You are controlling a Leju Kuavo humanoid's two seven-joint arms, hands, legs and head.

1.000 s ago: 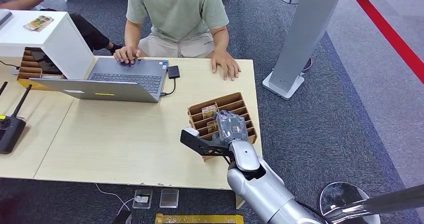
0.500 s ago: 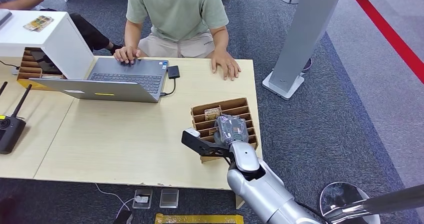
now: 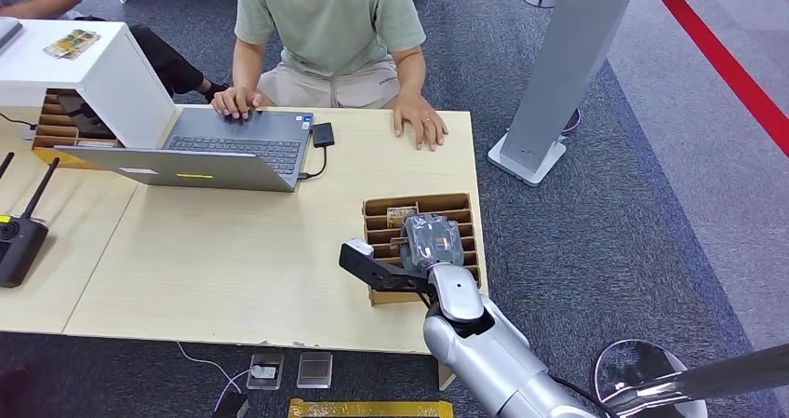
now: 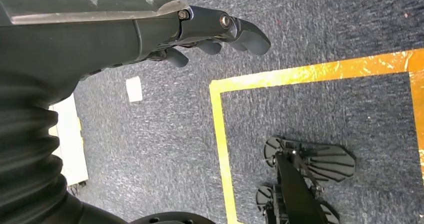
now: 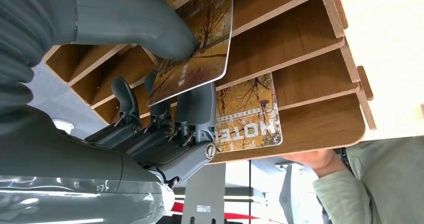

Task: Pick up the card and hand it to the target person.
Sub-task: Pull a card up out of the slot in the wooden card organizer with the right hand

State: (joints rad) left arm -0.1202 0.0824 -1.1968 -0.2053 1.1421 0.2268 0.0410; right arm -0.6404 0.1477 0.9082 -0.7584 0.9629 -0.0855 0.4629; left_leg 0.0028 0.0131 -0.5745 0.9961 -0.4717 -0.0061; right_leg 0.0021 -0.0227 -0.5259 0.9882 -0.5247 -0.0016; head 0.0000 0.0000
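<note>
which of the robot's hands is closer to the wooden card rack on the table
Right. The right hand is in the wooden card rack, pinching a card between thumb and fingers. The left hand hangs over the carpet.

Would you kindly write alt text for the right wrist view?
The robot's right hand pinches an autumn-print card between thumb and fingers inside a slotted wooden rack. A second card printed HOTEL sits in a neighbouring slot, with a person's green sleeve beyond.

The rack [image 5: 300, 29] is matt brown wood with smooth slats, on a pale wood-grain table [image 3: 233, 241]. The card [image 5: 200, 44] looks glossy and printed. The floor [image 4: 165, 134] is rough grey carpet.
</note>
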